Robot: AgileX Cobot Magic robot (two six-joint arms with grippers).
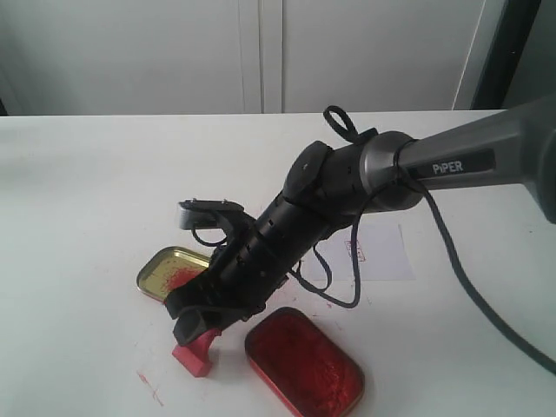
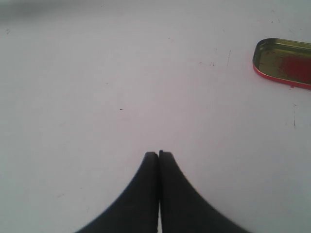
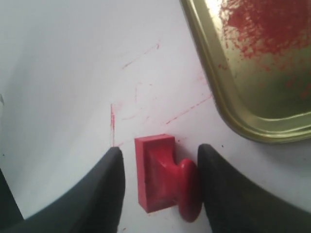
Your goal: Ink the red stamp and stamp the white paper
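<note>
Slippage looms: right gripper (image 3: 160, 151), jaws parted astride the red stamp (image 3: 158, 179) lying sideways at 9 o'clock of the paste tin (image 1: 304, 360), may close on its rounded knob and eject it.

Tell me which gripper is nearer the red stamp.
Right. The right gripper has its open jaws either side of the red stamp; the left gripper, jaws shut, sits over tabletop, the stamp outside its view.

The stamp (image 3: 155, 175) is bright red; the gold tin (image 3: 252, 94) is speckled red.
</note>
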